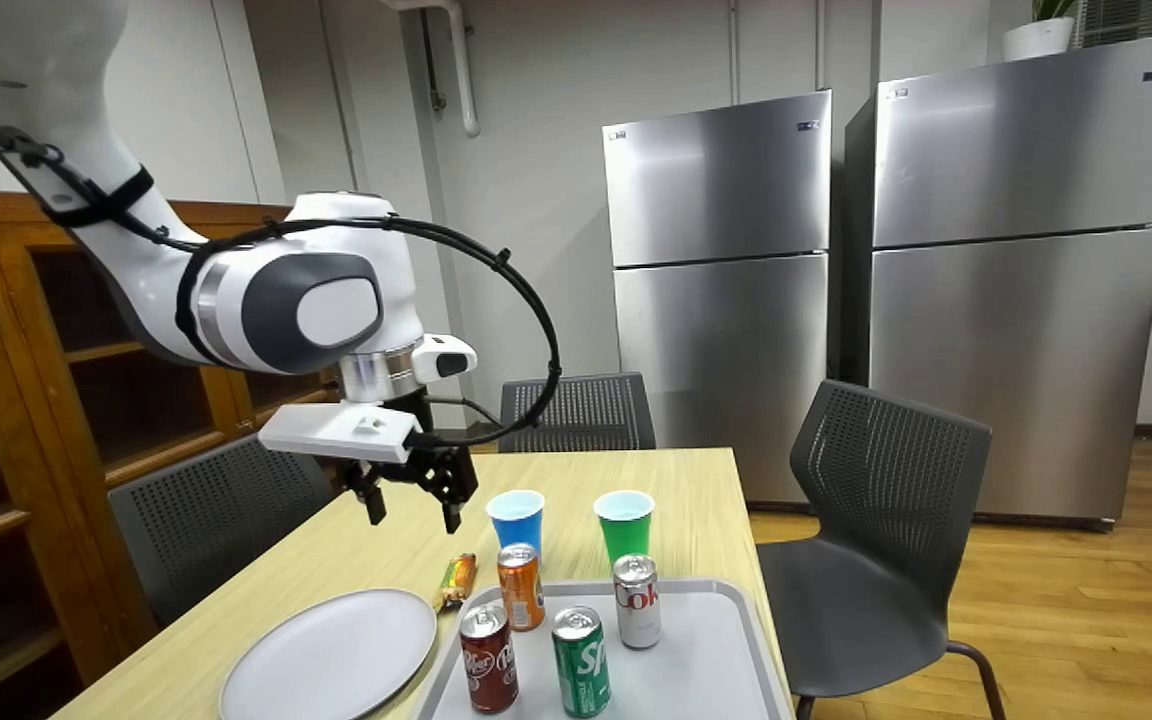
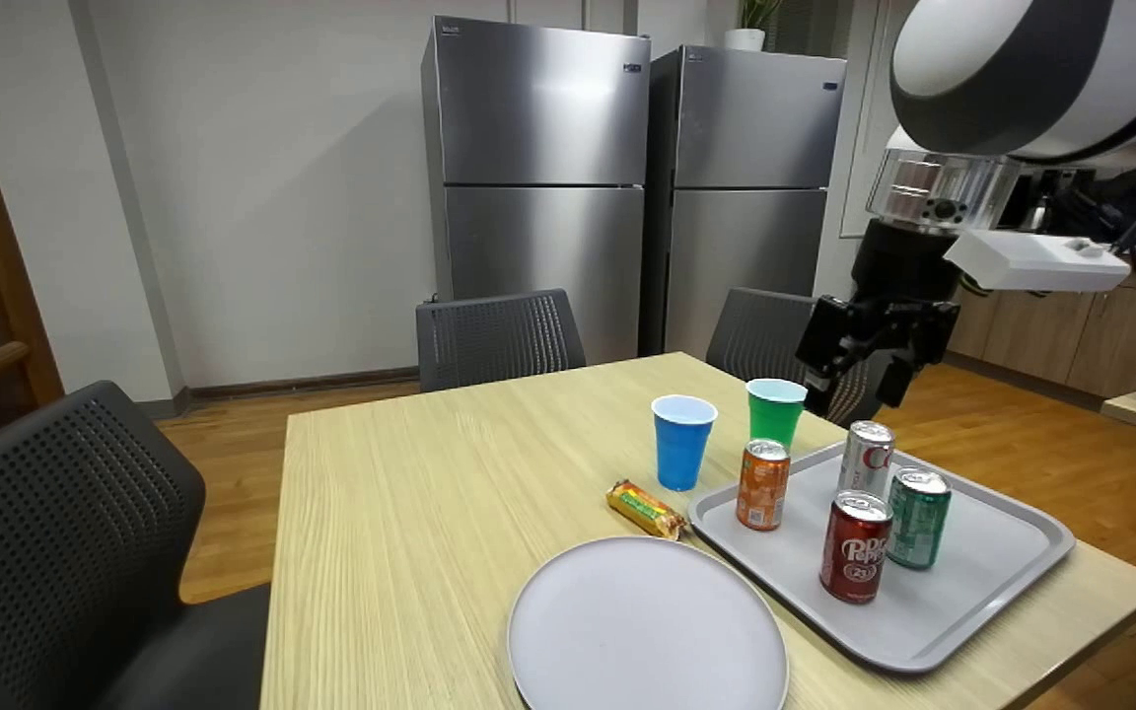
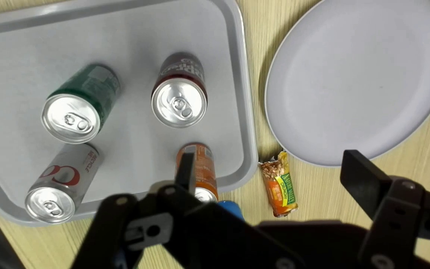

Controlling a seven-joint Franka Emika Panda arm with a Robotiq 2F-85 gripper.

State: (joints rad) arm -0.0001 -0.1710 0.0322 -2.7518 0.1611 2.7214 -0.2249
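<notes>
"On the tray [image 2: 1002, 567], what is listed?"

"Cans, four, all upright: orange can [image 2: 762, 493], at one corner; red can [image 2: 854, 562]; green can [image 1: 582, 670], near the red can; silver can [image 1: 638, 607], set farther back in both exterior views."

"Other containers?"

"Blue cup [image 2: 683, 444], green cup [image 1: 626, 537]: upright on the table [image 2: 410, 532], beyond the orange can. Insides pale; bottoms hidden from me. Plate [image 3: 349, 74]: beside the tray, a strip of wood between."

"Your gripper [image 1: 414, 515]?"

"Released; jaws spread wide, hanging above the table. Bar [image 3: 280, 188], one, wrapped: lying on the wood between plate and tray corner, and showing between my fingertips [image 3: 364, 179] in the wrist view. Whether it touches either rim, I cannot tell."

"Edges and room?"

"Tray's outer side: close to the table edge, a chair [image 1: 886, 540] standing past it. Wide tabletop runs from the bar out to the opposite edge. More tray floor stretches past the green can, away from the plate. In both exterior views, air shows between my fingertips and the can tops."
</notes>
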